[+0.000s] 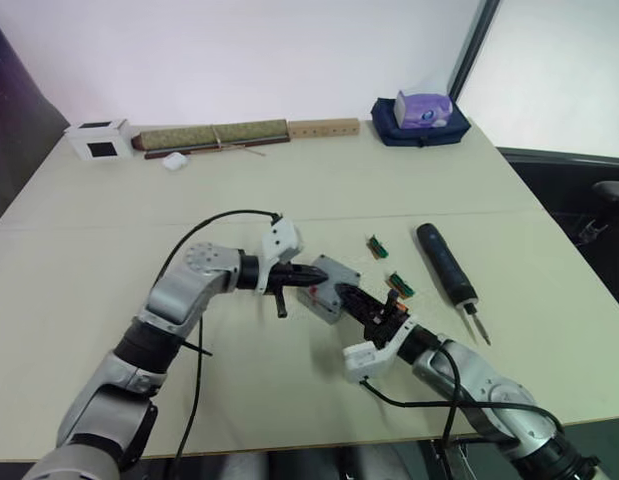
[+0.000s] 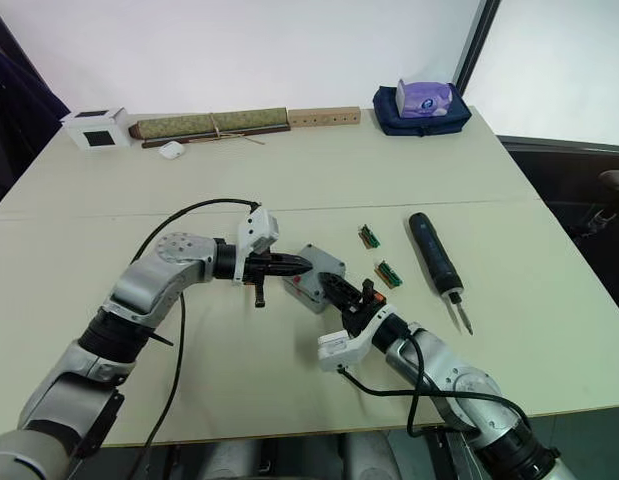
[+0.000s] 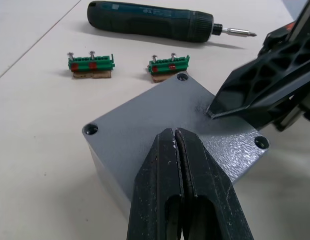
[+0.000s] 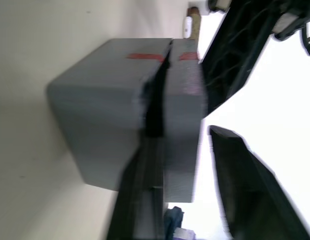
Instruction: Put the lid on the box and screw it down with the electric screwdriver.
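Mid-table, the left claw (image 3: 176, 150), fingers pressed together and empty, is seen resting over the grey lid (image 3: 165, 117) seated on the box (image 1: 332, 287); the right claw (image 1: 357, 300) is spread across its near edge. Bare table (image 1: 109, 250) lies leftward; the electric screwdriver (image 1: 445, 268) lies apart, rightward

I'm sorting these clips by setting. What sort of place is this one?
Likely an office or meeting room used as a test bench: a plain pale table against a bare white wall, carrying an electric screwdriver, small green circuit-board pieces and a grey metal box, plus a tissue pack at the far edge.
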Robot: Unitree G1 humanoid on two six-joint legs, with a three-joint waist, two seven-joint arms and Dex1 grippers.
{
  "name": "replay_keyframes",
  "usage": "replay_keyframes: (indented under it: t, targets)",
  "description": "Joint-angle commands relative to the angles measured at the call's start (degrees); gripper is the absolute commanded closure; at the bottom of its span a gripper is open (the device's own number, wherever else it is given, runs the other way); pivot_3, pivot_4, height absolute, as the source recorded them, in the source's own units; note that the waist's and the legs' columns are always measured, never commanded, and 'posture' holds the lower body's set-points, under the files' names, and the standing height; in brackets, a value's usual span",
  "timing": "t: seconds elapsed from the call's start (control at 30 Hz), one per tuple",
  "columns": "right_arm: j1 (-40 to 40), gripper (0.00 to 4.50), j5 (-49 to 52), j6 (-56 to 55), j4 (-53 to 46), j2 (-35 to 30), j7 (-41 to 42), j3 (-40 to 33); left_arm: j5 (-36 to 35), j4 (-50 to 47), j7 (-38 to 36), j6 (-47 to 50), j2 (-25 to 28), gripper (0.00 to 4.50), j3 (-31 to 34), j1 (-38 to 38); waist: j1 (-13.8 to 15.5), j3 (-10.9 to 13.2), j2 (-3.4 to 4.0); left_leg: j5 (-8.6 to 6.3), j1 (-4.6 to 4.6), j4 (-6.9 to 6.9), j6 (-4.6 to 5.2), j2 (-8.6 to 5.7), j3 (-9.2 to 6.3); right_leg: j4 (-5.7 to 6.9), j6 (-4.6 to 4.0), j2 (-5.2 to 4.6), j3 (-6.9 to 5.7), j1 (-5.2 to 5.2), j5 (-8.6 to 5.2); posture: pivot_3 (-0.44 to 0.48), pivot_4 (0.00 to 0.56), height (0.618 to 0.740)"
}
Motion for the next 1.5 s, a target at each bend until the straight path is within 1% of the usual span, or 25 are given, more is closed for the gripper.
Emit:
replay_keyframes:
  t: [0.03,0.17,0.2,0.3,0.4,0.43,0.47,0.77,1.1,1.2,1.4,1.5]
  targets:
    - [1.53,1.47,1.22,-1.43,1.27,-1.76,2.08,-0.42,2.08,0.32,-0.18,0.56,-0.26,4.5,-1.5,0.62,-0.01,-0.17,-0.07,0.0,0.01,0.0,0.0,0.0,0.0,0.01,0.0,0.0,0.0,0.0,0.0,0.0,0.15,0.74]
    - [1.46,0.14,2.04,-3.36,1.17,-3.08,1.7,-1.35,2.98,0.9,-0.16,2.0,-0.39,4.5,-1.96,1.03,-0.01,-0.57,-0.15,0.0,0.05,0.0,0.0,0.0,-0.02,0.02,0.0,0.0,0.0,0.04,0.0,0.0,0.15,0.74]
    - [1.37,0.02,2.2,-3.9,1.16,-3.34,1.62,-1.54,3.15,1.1,-0.21,2.32,-0.4,4.5,-2.05,1.11,-0.01,-0.66,-0.15,0.0,0.05,0.0,0.0,0.0,-0.02,0.02,0.0,0.0,0.0,0.05,0.0,0.0,0.15,0.74]
    - [0.8,0.02,3.42,-6.8,0.95,-5.23,0.66,-2.59,4.61,2.59,-0.32,2.73,-0.01,4.5,-2.95,1.54,0.0,-0.75,-0.14,0.0,0.17,0.0,0.0,0.0,-0.02,0.0,0.01,0.0,0.0,0.17,-0.01,0.0,0.15,0.74]
    - [0.17,0.02,4.86,-9.79,1.19,-7.42,-0.49,-3.95,6.09,4.71,0.09,2.48,0.09,4.5,-3.74,1.97,0.0,-0.75,-0.14,-0.02,0.63,-0.08,0.02,0.0,0.0,-0.08,-0.02,-0.01,0.01,0.58,-0.06,0.0,0.15,0.74]
    - [0.02,0.02,5.19,-10.32,1.42,-7.74,-0.6,-4.22,6.34,5.19,0.11,2.32,0.06,4.5,-3.86,2.0,0.07,-0.77,-0.15,-0.03,0.82,-0.12,0.04,-0.03,0.0,-0.09,-0.21,-0.04,0.01,0.77,-0.23,0.0,0.15,0.74]
    - [0.0,0.02,5.4,-10.82,1.62,-8.22,-0.65,-4.62,6.65,5.71,0.31,2.14,-0.06,4.5,-4.02,2.09,0.12,-0.77,-0.15,-0.06,0.87,-0.12,0.08,-0.03,0.0,-0.09,-0.19,-0.05,0.01,0.83,-0.3,0.0,0.15,0.74]
    - [-0.54,0.02,6.98,-15.18,2.48,-11.06,-0.62,-6.52,8.22,8.28,0.98,1.11,-1.05,4.5,-4.89,2.44,0.33,-0.91,-0.16,-0.07,0.85,-0.11,0.1,-0.19,-0.04,-0.09,-0.15,-0.21,0.02,0.89,-0.35,0.0,0.15,0.74]
    - [1.22,0.02,9.77,-18.67,1.91,-12.65,-1.18,-9.21,9.34,9.87,0.97,1.05,-1.64,4.5,-5.15,2.28,1.39,-0.99,-0.11,-0.08,0.84,-0.11,0.13,-0.22,-0.06,-0.13,-0.11,-0.23,0.03,0.9,-0.39,0.0,0.15,0.74]
    - [1.45,0.02,9.77,-20.22,1.75,-13.27,-2.36,-10.24,9.68,10.51,0.93,0.86,-1.71,4.5,-5.55,2.41,1.39,-1.0,-0.12,-0.09,0.83,-0.11,0.13,-0.23,-0.06,-0.16,-0.11,-0.24,0.02,0.9,-0.4,0.0,0.15,0.74]
    - [1.82,0.02,6.73,-21.49,1.22,-12.98,-6.91,-12.4,10.11,10.62,0.44,1.05,-1.94,4.5,-5.92,2.68,0.76,-1.27,-0.04,-0.09,0.9,-0.11,0.14,-0.2,-0.07,-0.13,-0.11,-0.21,0.04,0.9,-0.4,0.0,0.15,0.74]
    - [3.08,0.02,11.55,-21.96,3.09,-13.16,-3.51,-11.7,9.33,10.23,0.06,0.61,-2.33,4.5,-5.16,2.68,0.77,-1.37,-0.09,-0.09,0.89,-0.11,0.14,-0.2,-0.08,-0.14,-0.11,-0.21,0.04,0.9,-0.41,0.0,0.15,0.74]
